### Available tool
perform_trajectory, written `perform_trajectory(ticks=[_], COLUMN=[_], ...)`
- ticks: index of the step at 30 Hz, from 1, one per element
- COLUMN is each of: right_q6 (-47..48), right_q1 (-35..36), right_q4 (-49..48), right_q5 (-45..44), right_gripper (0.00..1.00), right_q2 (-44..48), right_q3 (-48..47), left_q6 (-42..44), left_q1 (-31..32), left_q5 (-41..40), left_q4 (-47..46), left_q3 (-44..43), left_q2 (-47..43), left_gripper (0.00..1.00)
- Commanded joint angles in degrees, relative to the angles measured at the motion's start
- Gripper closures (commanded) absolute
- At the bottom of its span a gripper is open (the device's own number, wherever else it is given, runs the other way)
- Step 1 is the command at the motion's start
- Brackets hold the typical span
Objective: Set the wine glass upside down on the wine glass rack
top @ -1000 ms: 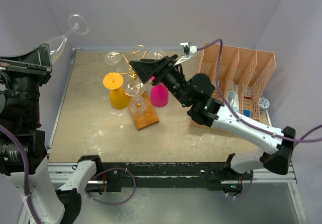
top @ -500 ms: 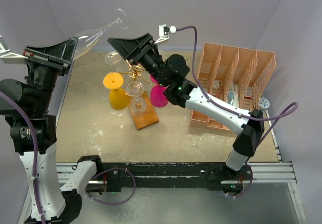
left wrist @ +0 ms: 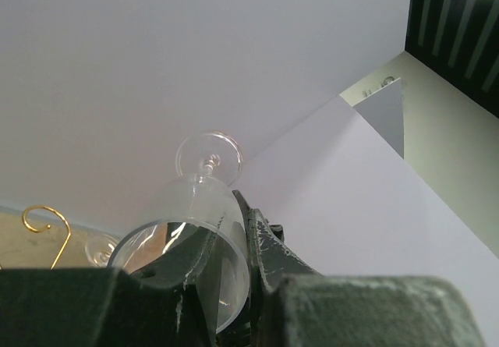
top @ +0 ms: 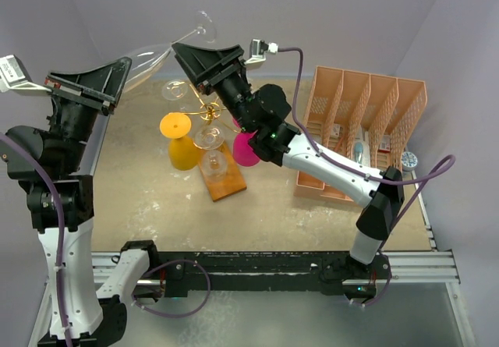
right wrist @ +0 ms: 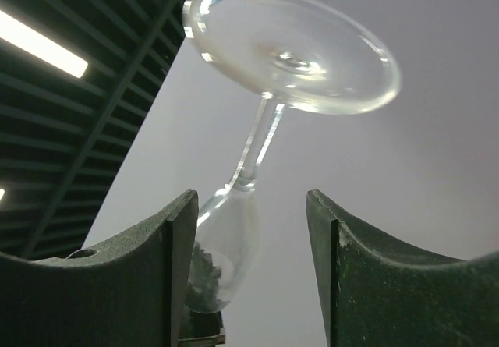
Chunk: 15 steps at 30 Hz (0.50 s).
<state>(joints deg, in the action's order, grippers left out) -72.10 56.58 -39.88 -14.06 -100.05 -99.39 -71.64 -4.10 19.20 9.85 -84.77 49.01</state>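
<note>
- Since the earlier frames, we are seeing the wine glass tilting higher, its foot now close to the right gripper, which is sitting higher than before, well above the rack.
- We are finding the wine glass in the air over the far-left corner of the table, lying nearly sideways, foot toward the right.
- The left gripper is clamping the glass by its bowl, one finger pressing inside it and one outside in the left wrist view.
- The right gripper is standing spread; its wrist view is showing the stem and foot between the two fingers, and neither is touching the glass.
- The wine glass rack is standing on its wooden base toward the far-left part of the table, below the glass, with clear glasses already hanging on it.
- A yellow glass and a pink glass are flanking the rack, bowls down.
- A salmon organizer is sitting along the right edge.
</note>
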Motion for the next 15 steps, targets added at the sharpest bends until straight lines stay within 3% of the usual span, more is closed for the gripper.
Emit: perform_trajectory(ticks=[1, 6, 15], right_q6=[-2.36, -1.96, -3.57], right_q1=[0.2, 0.2, 0.2], right_q4=[-7.33, -6.87, -6.1], right_q5=[-1.88, -2.53, -3.71], right_gripper=[0.41, 0.44, 0.6], right_q2=[1.25, 1.36, 1.64], right_q3=[-0.37, -0.58, 0.14], left_q6=[-3.35, -5.51, -7.08], left_q1=[-0.21, -0.21, -0.21], left_q5=[1.83, 4.0, 5.69], left_q4=[-6.38, -9.45, -10.16], left_q3=[1.3, 2.7, 4.13], left_q2=[-0.08, 0.14, -0.01], left_gripper=[0.94, 0.94, 0.94])
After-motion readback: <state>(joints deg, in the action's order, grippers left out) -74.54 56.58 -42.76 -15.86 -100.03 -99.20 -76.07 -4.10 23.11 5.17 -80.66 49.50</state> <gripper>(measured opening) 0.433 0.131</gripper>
